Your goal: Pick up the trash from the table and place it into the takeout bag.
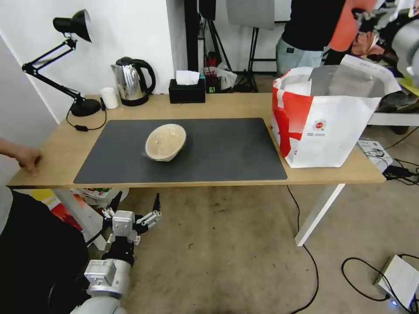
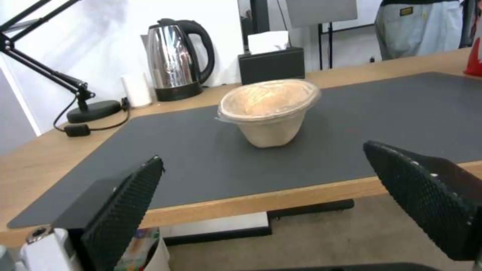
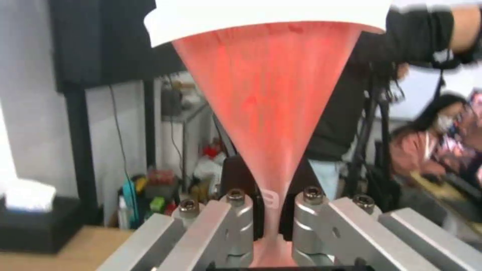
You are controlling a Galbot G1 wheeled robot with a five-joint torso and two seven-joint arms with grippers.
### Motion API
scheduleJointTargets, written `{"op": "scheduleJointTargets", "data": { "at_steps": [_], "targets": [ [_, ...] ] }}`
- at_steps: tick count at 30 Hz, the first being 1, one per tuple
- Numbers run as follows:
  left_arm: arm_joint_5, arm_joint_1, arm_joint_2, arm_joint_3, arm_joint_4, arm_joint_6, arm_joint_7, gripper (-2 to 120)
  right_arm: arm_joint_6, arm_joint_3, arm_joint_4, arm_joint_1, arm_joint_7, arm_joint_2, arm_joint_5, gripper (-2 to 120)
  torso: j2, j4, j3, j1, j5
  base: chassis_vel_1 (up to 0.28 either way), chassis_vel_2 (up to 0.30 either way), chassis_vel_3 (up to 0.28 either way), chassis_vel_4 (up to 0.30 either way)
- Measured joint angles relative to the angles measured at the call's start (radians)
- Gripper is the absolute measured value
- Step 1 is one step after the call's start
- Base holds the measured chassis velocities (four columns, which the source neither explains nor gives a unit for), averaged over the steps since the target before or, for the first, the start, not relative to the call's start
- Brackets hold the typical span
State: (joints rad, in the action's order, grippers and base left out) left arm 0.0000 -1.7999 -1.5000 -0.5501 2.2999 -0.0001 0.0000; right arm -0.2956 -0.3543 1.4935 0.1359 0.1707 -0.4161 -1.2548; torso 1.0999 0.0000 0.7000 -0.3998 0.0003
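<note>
up high, glossy red tapered cup (image 3: 271, 113) in right tool (image 3: 271, 229)

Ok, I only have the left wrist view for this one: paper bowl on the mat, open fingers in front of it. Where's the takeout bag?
Observer: The takeout bag stands at the right end of the table, its top open.
Operator: And the right arm?
Observer: The right gripper is high up near the bag's open top, fingers shut on the red cup.
Operator: How low is the left one?
Observer: The left gripper hangs a little above table height, in front of the table's front edge, off its left half; the paper bowl sits farther in, on the mat.
</note>
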Motion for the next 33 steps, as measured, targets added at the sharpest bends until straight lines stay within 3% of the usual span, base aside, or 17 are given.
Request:
{"op": "scheduleJointTargets", "data": {
  "at_steps": [6,14,25,33],
  "targets": [
    [0.0,0.0,0.0,0.0,0.0,0.0,0.0,100,-0.002,0.077,0.002,-0.119,-0.016,0.016,0.025,3,0.0,0.0,0.0,0.0,-0.0001,0.0,0.0,0.0,0.0],
    [0.0,0.0,0.0,0.0,0.0,0.0,0.0,100,0.0,0.101,-0.016,-0.172,-0.018,-0.008,0.05,3,0.0,0.0001,0.0,0.0,-0.0003,0.0,0.0,0.0,0.0],
    [0.0,0.0,0.0,0.0,0.0,0.0,0.0,100,0.002,0.096,-0.061,-0.179,-0.018,-0.065,0.076,3,0.0,0.0,0.0,0.0,-0.0003,0.0,0.0,0.0,0.0],
    [0.0,0.0,0.0,0.0,0.0,0.0,0.0,100,0.005,0.037,-0.153,-0.129,-0.018,-0.128,0.092,3,0.0,0.0001,0.0,0.0,-0.0004,0.0,0.0,0.0,0.0]
  ]
}}
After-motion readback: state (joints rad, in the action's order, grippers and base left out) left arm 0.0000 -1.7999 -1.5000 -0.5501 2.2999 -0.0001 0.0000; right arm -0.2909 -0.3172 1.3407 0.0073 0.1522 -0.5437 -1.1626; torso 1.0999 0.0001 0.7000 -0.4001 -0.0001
